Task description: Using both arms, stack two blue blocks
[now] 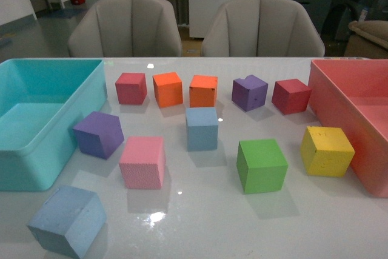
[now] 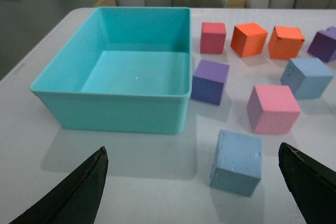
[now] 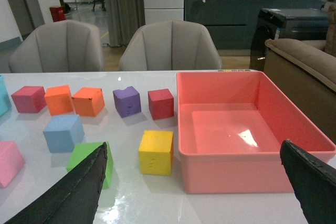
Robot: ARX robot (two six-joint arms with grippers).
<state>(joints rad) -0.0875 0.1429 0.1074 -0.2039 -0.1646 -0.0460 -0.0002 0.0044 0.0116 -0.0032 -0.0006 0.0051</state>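
Both are matte, pale grey-blue foam cubes with soft edges. The left gripper (image 2: 192, 148) is spread wide and empty. The nearer blue block (image 2: 237, 162) sits just ahead, between its fingers, and the farther blue block (image 2: 307, 77) lies well beyond. The right gripper (image 3: 193, 144), also spread and empty, has the farther blue block ahead, outside its fingers.

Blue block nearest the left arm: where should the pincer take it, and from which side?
Probably from above, closing on two opposite side faces near mid-height. The near blue block sits flat but turned, a corner facing the robot, so the left pincer, now open, should rotate to match. Nothing touches it; the pink cube stands apart.
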